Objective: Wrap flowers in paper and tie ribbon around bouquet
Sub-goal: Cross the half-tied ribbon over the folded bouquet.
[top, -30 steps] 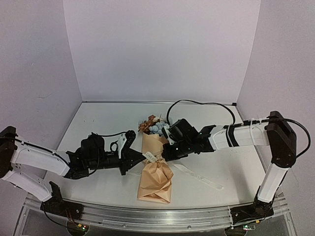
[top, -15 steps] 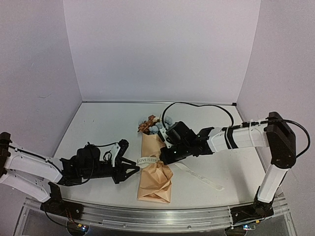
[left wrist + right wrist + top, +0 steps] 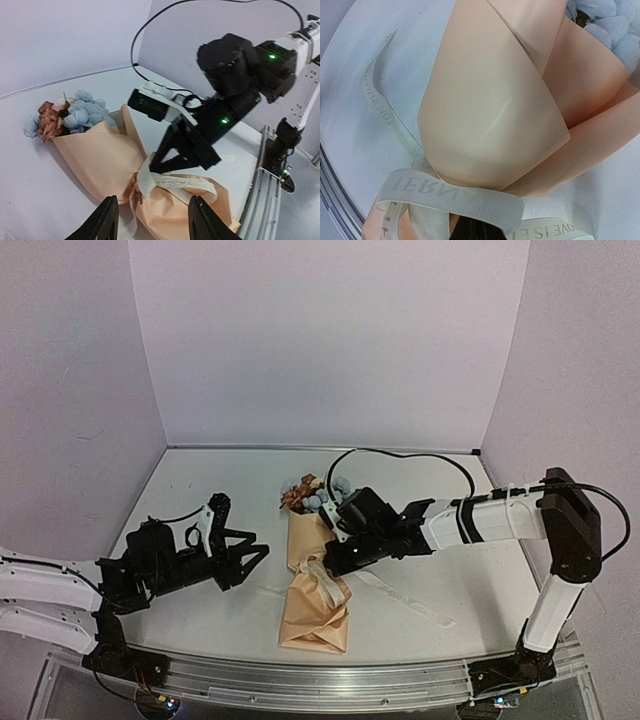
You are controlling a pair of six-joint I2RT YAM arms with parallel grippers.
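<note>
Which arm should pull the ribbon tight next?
Right, I think. The right jaws are shut on the ribbon at the bouquet's waist. The left jaws stand open, off to the side, apart from the bouquet.

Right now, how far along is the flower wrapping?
Done: the flowers sit inside the paper cone. In hand: the ribbon loops around its waist, pinched by the right gripper; the left gripper is open and empty. Left: no finished knot shows yet, so tying probably remains.
</note>
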